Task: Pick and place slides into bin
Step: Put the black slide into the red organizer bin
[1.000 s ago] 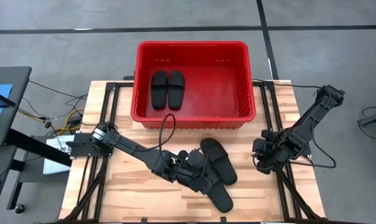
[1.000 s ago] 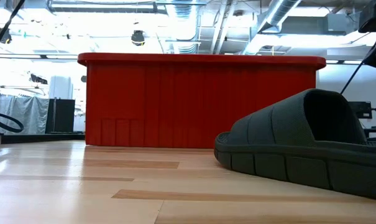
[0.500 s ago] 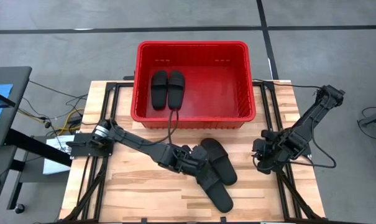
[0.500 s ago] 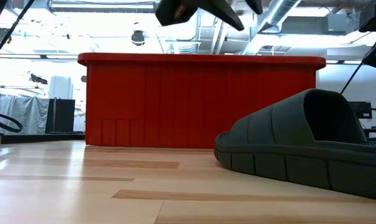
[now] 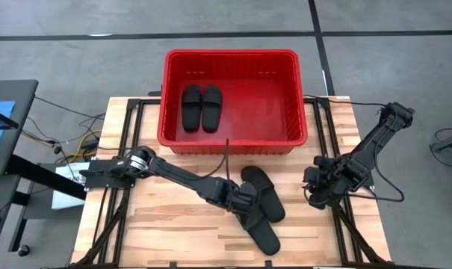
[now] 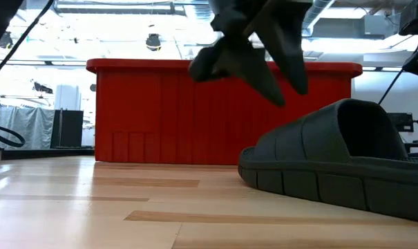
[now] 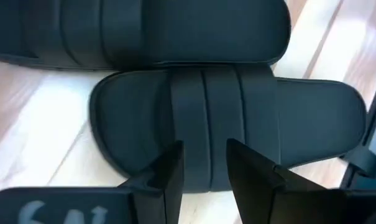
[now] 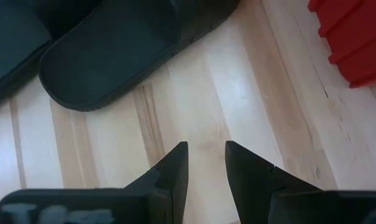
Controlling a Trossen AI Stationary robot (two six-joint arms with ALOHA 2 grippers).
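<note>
A wooden desk [image 5: 158, 217] seen from above holds a large red bin [image 5: 232, 140] at its far edge, with two black slides [image 5: 201, 107] lying side by side, upright, in the bin's left part. Two more slides rest on the desk in front of the bin — one [image 5: 268, 190] nearer the bin, the other [image 5: 260, 233] angled toward the desk's front edge, the pair touching or overlapping where they meet. The left arm reaches across the desk from the left, and its left claw [image 5: 246, 202] hangs right over the meeting point of these two slides. In its wrist view the two dark fingers [image 7: 169, 177] stand a little apart, released, poised just above the ribbed strap [image 7: 206, 124] and gripping nothing. The right claw [image 5: 315, 188] waits at the desk's right side, fingers slightly parted over bare wood — empty.
</note>
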